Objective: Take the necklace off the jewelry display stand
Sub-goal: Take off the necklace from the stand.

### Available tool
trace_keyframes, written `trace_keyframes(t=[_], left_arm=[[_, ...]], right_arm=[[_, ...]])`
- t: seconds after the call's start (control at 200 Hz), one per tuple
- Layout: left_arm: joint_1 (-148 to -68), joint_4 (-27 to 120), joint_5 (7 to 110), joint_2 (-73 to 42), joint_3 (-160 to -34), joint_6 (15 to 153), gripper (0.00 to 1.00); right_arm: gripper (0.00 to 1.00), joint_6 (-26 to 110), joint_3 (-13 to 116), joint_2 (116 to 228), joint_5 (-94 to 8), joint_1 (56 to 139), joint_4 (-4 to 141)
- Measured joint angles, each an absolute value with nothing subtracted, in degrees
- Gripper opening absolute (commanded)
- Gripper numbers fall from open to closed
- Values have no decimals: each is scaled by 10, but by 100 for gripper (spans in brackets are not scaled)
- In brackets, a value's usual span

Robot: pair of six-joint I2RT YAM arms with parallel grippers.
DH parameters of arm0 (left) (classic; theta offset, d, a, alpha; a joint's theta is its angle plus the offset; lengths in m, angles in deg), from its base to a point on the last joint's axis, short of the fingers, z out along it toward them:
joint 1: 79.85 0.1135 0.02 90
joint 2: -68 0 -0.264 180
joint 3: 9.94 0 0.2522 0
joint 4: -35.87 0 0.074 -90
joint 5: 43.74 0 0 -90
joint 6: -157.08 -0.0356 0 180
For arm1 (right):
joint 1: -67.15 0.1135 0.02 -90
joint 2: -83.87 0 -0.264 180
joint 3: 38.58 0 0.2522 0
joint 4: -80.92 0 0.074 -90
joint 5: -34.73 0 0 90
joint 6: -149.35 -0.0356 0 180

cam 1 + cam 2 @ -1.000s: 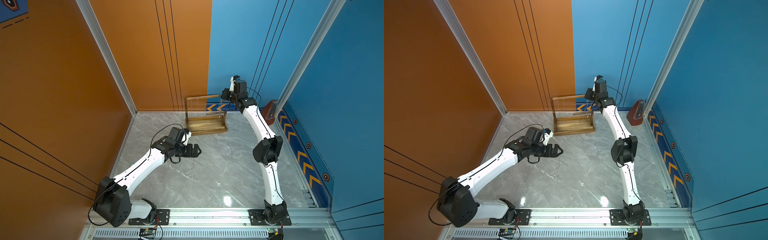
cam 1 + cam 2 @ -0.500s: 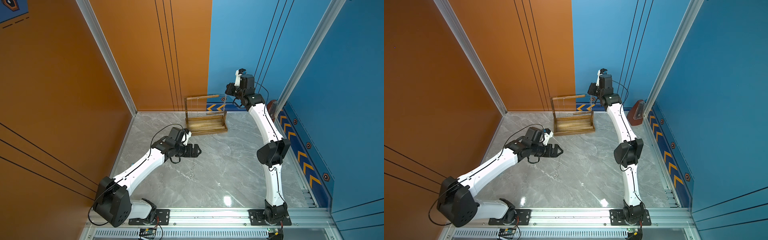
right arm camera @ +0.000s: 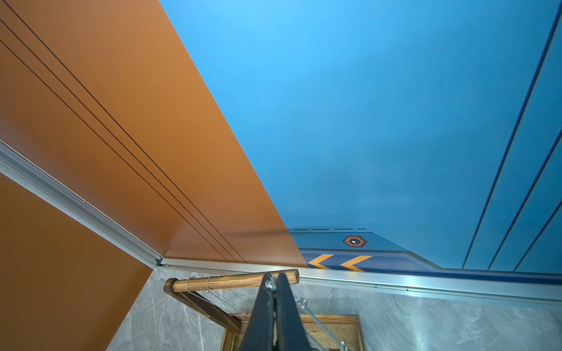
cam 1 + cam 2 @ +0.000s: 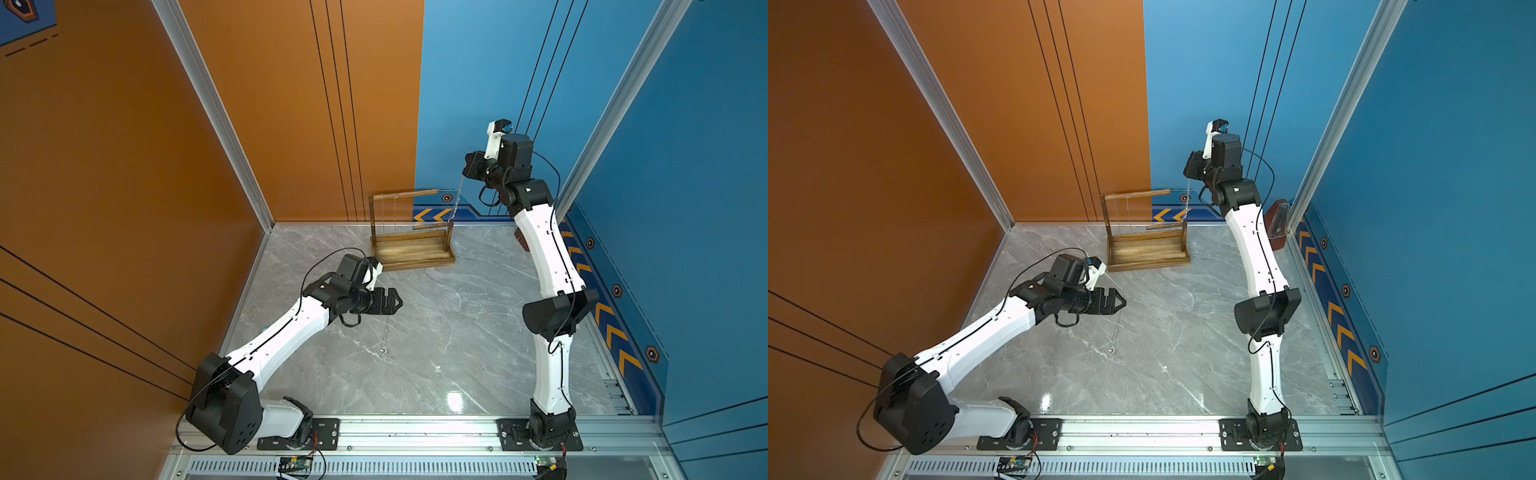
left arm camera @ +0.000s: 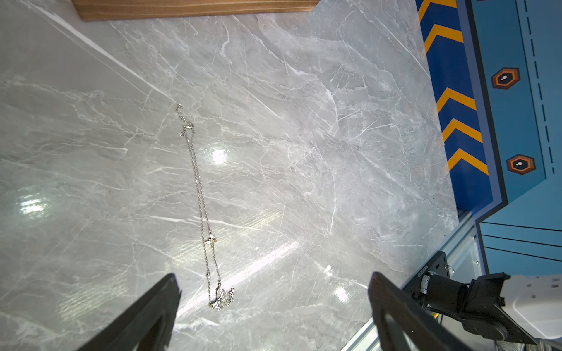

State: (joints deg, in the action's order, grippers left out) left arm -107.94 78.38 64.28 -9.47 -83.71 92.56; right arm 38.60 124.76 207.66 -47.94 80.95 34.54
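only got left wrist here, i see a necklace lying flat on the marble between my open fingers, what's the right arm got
observer: The right hand is raised beside the jewelry display stand, shut on another necklace that dangles from it.
operator: ok and anything else hanging on that stand
observer: Yes, two chains are looped over the long crossbar, seen in the right wrist view.
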Motion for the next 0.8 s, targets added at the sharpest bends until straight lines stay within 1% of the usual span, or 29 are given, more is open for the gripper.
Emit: trace_keyframes(t=[0.25, 0.37, 0.55, 0.801], left_arm=[[-1079, 784, 630, -76, -837, 923, 98], [-1079, 776, 629, -53, -834, 917, 98], [-1081, 744, 630, 19, -797, 904, 98], [-1097, 684, 646, 73, -770, 882, 98]], right_arm=[[0, 399, 1241, 2016, -475, 809, 290], [0, 399, 1201, 1962, -462, 809, 278], [0, 399, 1141, 1895, -439, 812, 265], [0, 398, 1039, 1803, -410, 837, 255]])
